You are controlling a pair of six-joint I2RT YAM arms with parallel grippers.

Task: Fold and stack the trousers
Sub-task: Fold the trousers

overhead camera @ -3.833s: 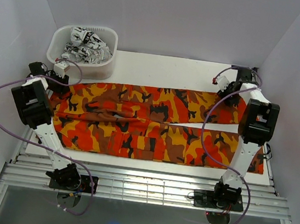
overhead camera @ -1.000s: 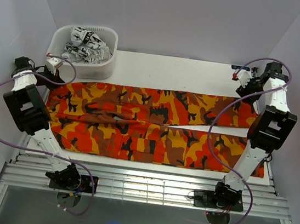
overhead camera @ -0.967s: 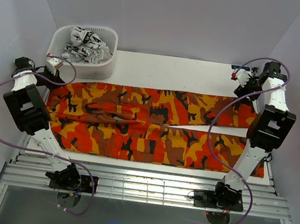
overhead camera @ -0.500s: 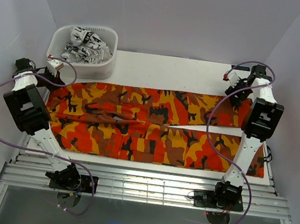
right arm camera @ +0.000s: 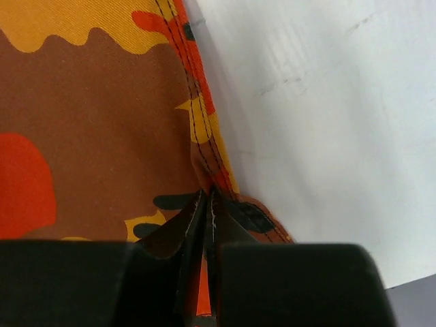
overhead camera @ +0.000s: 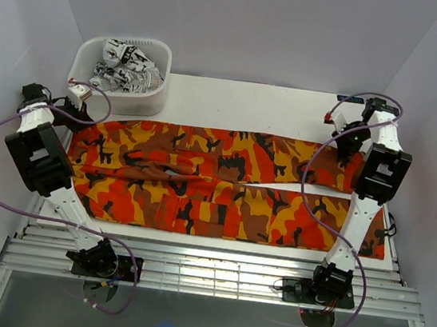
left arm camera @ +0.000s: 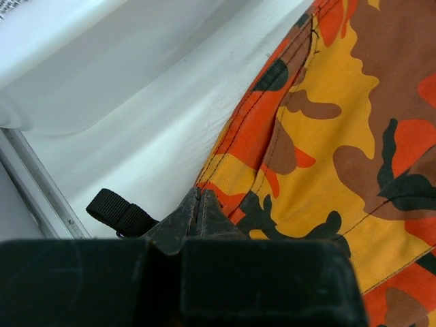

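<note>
- The camouflage trousers (overhead camera: 224, 184) are lying flat and lengthwise on the white desk (overhead camera: 250, 103), starting just in front of the white tub (overhead camera: 150, 98) and stretching away to its right
- The left hand (left arm camera: 199, 197) is pinching the far waist corner, just in front of the tub, with its fingers pressed tight together on the cloth edge
- The right hand (right arm camera: 208, 197) is nipping the hem corner of the far leg, well to the right of the tub, with the jaws likewise closed on cloth
- The step appears to be folding the far leg over the near one: both hands should be rising together, keeping the edge taut between them, then carrying it away from the tub until the seams are lining up
- Both bites are looking thin, so a fast pull is risking a slip
- Whether each hand is gripping one cloth layer or both is hidden
- A black webbing strap (left arm camera: 119, 210) is showing beside the left hand, its attachment cut off
- The right arm is covering part of the near leg
</note>
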